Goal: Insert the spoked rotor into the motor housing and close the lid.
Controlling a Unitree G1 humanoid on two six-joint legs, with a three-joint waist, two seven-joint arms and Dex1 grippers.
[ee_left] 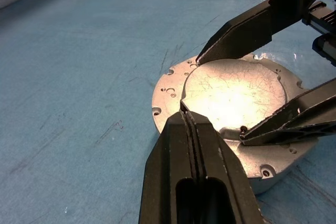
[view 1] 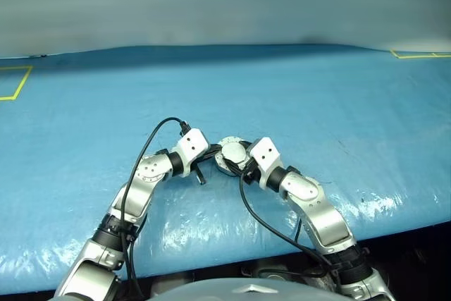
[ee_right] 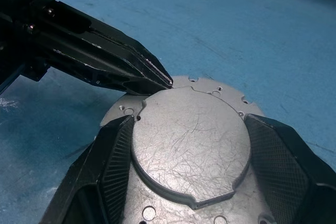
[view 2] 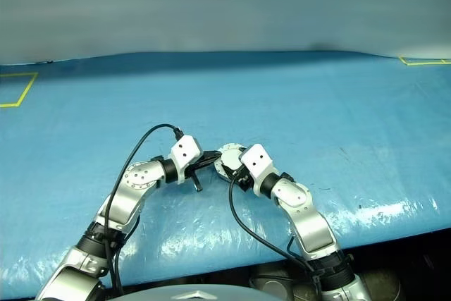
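Blue sheeted table (view 1: 338, 103) w/ yellow tape marks (view 1: 15, 82) at far corners; lidded motor housing (ee_left: 173, 90) sits near front edge, prob. flat.

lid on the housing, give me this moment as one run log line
lid: down on motor housing | right gripper: straddles raised centre | left gripper: shut, tips at lid edge

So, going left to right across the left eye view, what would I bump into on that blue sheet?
Yellow tape corner → left gripper, its black fingers shut → round grey metal lid, lying closed on its housing → right gripper, fingers straddling that lid → second yellow tape mark.
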